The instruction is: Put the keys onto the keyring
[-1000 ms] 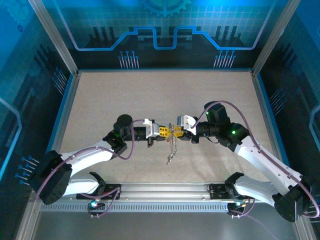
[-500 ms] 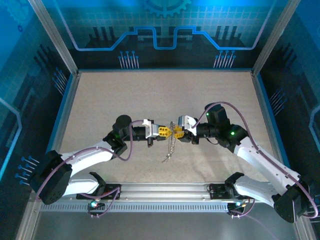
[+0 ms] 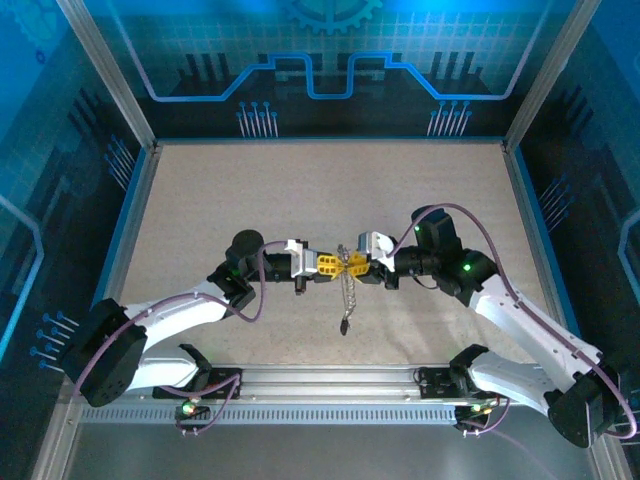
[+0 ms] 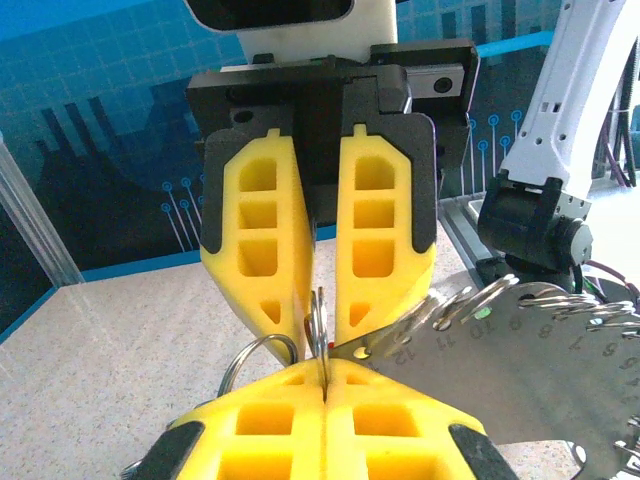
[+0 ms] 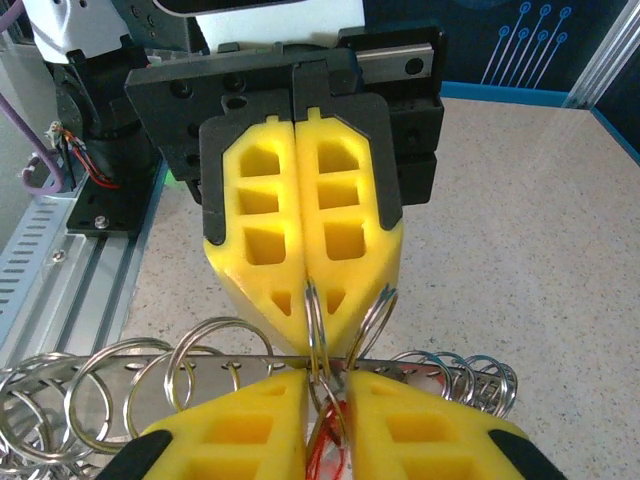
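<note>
Left hand (image 3: 336, 264) tip-to-tip with right hand (image 3: 350, 263)

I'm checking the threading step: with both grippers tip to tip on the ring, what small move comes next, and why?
Probably the right gripper should close its jaws on the ring: the left gripper has its jaws shut on that ring, and the right gripper sits right beside it.

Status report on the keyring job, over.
Left gripper shut on keyring. Right gripper closing on it too, tip to tip. Chain of rings dangling. Nothing obstructing.
</note>
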### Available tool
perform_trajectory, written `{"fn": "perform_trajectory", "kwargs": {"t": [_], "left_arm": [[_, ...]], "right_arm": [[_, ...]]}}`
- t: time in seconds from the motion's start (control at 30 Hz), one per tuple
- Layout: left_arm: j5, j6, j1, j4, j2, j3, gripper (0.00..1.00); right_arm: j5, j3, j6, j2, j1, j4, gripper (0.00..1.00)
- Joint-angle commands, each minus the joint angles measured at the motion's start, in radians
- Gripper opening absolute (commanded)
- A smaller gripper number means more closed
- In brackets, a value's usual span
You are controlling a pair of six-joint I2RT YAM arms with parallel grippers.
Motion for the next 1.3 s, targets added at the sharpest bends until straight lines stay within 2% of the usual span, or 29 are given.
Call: {"fn": "perform_trajectory", "kwargs": {"t": [0.0,0.53,0.63,0.73,0.83,0.93,1.03,1.27], "left_arm": [[0.042,0.003,-0.005,0.064,0.010,0.032,0.00],[0.017,-0.001,-0.007,0.046,0.037,0.047,0.00],[0.004,-0.003,-0.007,0.037,0.033,0.045,0.00],[-0.013,-0.001,-0.007,0.014,0.021,0.043,0.10],[-0.037,0.036,-0.007,-0.071,-0.014,0.040,0.19],[-0.058,0.099,-0.005,-0.207,-0.051,0.049,0.20],[-0.063,0.159,-0.001,-0.370,-0.086,0.071,0.25],[-0.084,0.205,0.001,-0.624,-0.076,0.170,0.25]], "right_arm": [[-0.044,-0.010,0.002,-0.013,-0.008,0.031,0.17],[-0.029,-0.027,0.014,-0.006,0.017,0.068,0.14],[-0.016,-0.026,0.011,-0.003,0.018,0.064,0.07],[0.018,-0.018,-0.002,-0.003,0.023,0.038,0.02],[0.075,0.004,-0.035,-0.001,0.037,-0.022,0.00],[0.147,0.036,-0.076,0.004,0.061,-0.098,0.00],[0.220,0.065,-0.107,0.013,0.091,-0.153,0.00],[0.288,0.111,-0.132,0.055,0.137,-0.204,0.00]]}}
